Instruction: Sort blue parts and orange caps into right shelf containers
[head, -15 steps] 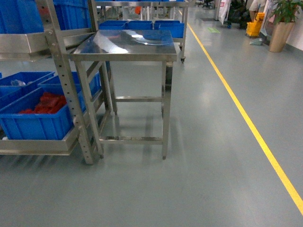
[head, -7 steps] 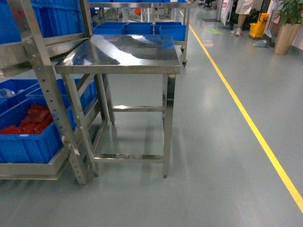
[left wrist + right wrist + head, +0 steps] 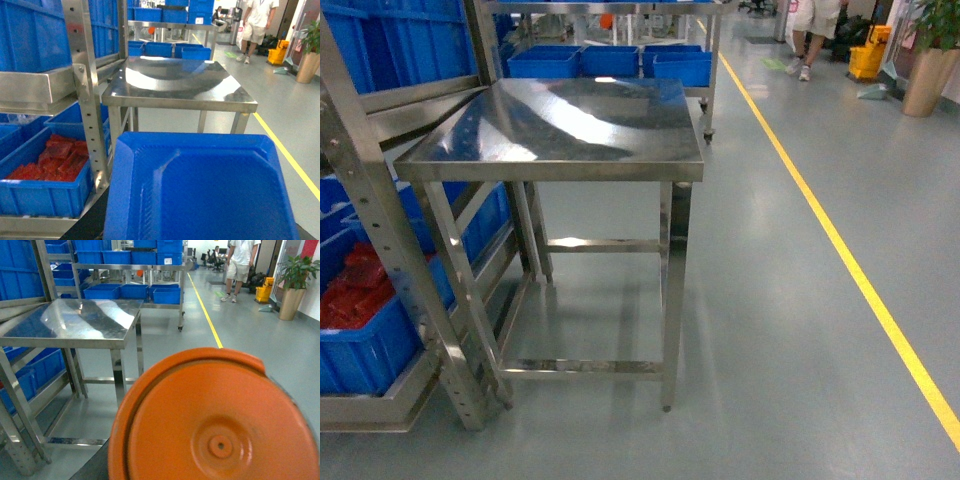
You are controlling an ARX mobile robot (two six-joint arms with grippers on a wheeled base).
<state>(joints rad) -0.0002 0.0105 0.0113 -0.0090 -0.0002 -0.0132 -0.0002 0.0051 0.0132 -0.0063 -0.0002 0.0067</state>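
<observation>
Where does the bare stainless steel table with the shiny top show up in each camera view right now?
Head: the stainless steel table fills the centre-left, legs reaching the floor.
Left wrist: it sits upper centre, behind the blue plastic tray in the foreground.
Right wrist: it is at upper left, beyond the round orange cap.
Shared landmark: the yellow floor line, right of the table in every view.
</observation>
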